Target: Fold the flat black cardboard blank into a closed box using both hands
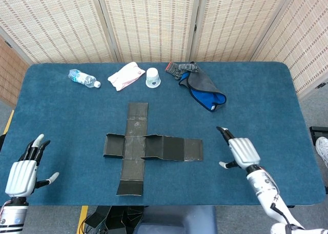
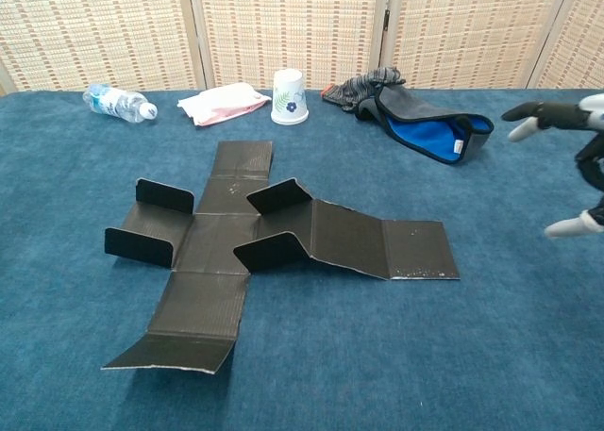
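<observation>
The black cardboard blank (image 1: 148, 148) (image 2: 274, 242) lies on the blue table as a cross, with a few small side flaps standing up and its long arm stretching right. My right hand (image 1: 240, 150) (image 2: 571, 167) hovers open just right of that arm's end, fingers spread, not touching the cardboard. My left hand (image 1: 23, 170) stays open at the table's front left corner, far from the blank; the chest view does not show it.
Along the far edge lie a plastic water bottle (image 1: 83, 79), a white and pink packet (image 1: 126, 76), a paper cup (image 1: 153, 78) and a grey and blue cloth (image 1: 202, 88). A woven screen stands behind the table (image 1: 261, 111).
</observation>
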You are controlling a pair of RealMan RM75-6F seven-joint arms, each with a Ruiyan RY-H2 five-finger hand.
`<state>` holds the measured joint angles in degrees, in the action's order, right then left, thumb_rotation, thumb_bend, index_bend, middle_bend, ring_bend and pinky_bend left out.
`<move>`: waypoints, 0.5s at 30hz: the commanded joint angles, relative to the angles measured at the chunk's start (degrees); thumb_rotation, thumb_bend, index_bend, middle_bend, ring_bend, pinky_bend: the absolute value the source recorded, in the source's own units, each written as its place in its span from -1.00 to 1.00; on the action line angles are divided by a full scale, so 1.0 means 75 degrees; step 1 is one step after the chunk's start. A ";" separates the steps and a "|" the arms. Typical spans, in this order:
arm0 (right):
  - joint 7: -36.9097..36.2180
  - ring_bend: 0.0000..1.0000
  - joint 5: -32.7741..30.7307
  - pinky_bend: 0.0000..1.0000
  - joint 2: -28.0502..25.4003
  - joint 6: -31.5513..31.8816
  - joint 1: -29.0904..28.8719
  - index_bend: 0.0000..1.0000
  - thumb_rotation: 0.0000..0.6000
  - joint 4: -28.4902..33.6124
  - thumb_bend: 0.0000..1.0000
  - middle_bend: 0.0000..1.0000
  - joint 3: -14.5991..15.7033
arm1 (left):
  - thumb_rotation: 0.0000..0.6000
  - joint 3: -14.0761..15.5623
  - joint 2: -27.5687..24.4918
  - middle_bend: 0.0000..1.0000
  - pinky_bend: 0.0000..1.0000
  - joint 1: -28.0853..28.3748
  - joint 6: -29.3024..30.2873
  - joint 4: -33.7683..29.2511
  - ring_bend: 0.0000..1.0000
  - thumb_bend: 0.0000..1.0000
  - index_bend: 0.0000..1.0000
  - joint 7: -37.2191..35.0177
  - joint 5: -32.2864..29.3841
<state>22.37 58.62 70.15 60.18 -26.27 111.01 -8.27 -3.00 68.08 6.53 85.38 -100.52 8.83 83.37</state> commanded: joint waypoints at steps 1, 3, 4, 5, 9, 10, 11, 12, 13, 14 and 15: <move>0.0844 0.51 -0.1240 0.78 0.0850 -0.0345 -0.0814 -1.00 1.00 -0.0028 -1.00 -0.88 -0.0313 | 1.00 0.0003 0.0004 -1.00 -0.44 -0.0004 0.0000 0.0023 -0.88 -0.87 -0.78 -0.0031 0.0019; 0.1172 0.51 -0.1863 0.78 0.1185 -0.0344 -0.1167 -1.00 1.00 -0.0109 -1.00 -0.86 -0.0422 | 1.00 0.0007 0.0007 -1.00 -0.44 -0.0010 -0.0005 0.0049 -0.88 -0.87 -0.78 -0.0066 0.0025; 0.1386 0.51 -0.2187 0.78 0.1368 -0.0309 -0.1369 -1.00 1.00 -0.0167 -1.00 -0.85 -0.0462 | 1.00 0.0013 0.0008 -1.00 -0.44 -0.0016 -0.0005 0.0069 -0.88 -0.87 -0.78 -0.0088 0.0032; 0.1547 0.51 -0.2412 0.78 0.1513 -0.0259 -0.1516 -1.00 1.00 -0.0220 -1.00 -0.84 -0.0487 | 1.00 0.0018 0.0009 -1.00 -0.44 -0.0020 -0.0006 0.0086 -0.88 -0.87 -0.78 -0.0105 0.0038; 0.2112 0.51 -0.3150 0.78 0.2027 -0.0003 -0.2012 -1.00 1.00 -0.0434 -1.00 -0.80 -0.0542 | 1.00 0.0029 -0.0002 -1.00 -0.44 -0.0029 -0.0025 0.0132 -0.88 -0.87 -0.78 -0.0179 0.0045; 0.2315 0.51 -0.3449 0.78 0.2272 0.0040 -0.2209 -1.00 1.00 -0.0559 -1.00 -0.80 -0.0540 | 1.00 0.0044 -0.0021 -1.00 -0.44 -0.0032 -0.0037 0.0145 -0.88 -0.87 -0.78 -0.0209 0.0061; 0.2450 0.51 -0.3664 0.78 0.2423 0.0096 -0.2336 -1.00 1.00 -0.0647 -1.00 -0.79 -0.0543 | 1.00 0.0052 -0.0035 -1.00 -0.44 -0.0034 -0.0039 0.0155 -0.88 -0.87 -0.78 -0.0224 0.0081; 0.2559 0.51 -0.3867 0.78 0.2550 0.0146 -0.2446 -1.00 1.00 -0.0722 -1.00 -0.79 -0.0550 | 1.00 0.0060 -0.0046 -1.00 -0.44 -0.0036 -0.0038 0.0166 -0.88 -0.87 -0.78 -0.0236 0.0099; 0.2649 0.51 -0.4041 0.78 0.2666 0.0198 -0.2546 -1.00 1.00 -0.0796 -1.00 -0.79 -0.0561 | 1.00 0.0065 -0.0053 -1.00 -0.44 -0.0039 -0.0036 0.0178 -0.88 -0.87 -0.78 -0.0248 0.0113; 0.2763 0.51 -0.4214 0.78 0.2801 0.0259 -0.2669 -1.00 1.00 -0.0892 -1.00 -0.79 -0.0566 | 1.00 0.0068 -0.0056 -1.00 -0.44 -0.0043 -0.0033 0.0194 -0.88 -0.87 -0.78 -0.0269 0.0125; 0.2826 0.51 -0.4305 0.78 0.2891 0.0321 -0.2743 -1.00 1.00 -0.0952 -1.00 -0.79 -0.0573 | 1.00 0.0068 -0.0053 -1.00 -0.44 -0.0047 -0.0029 0.0210 -0.88 -0.87 -0.78 -0.0284 0.0129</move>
<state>41.68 28.48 89.79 61.32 -45.32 105.47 -12.23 -2.50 67.69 6.19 85.14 -98.96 6.72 84.31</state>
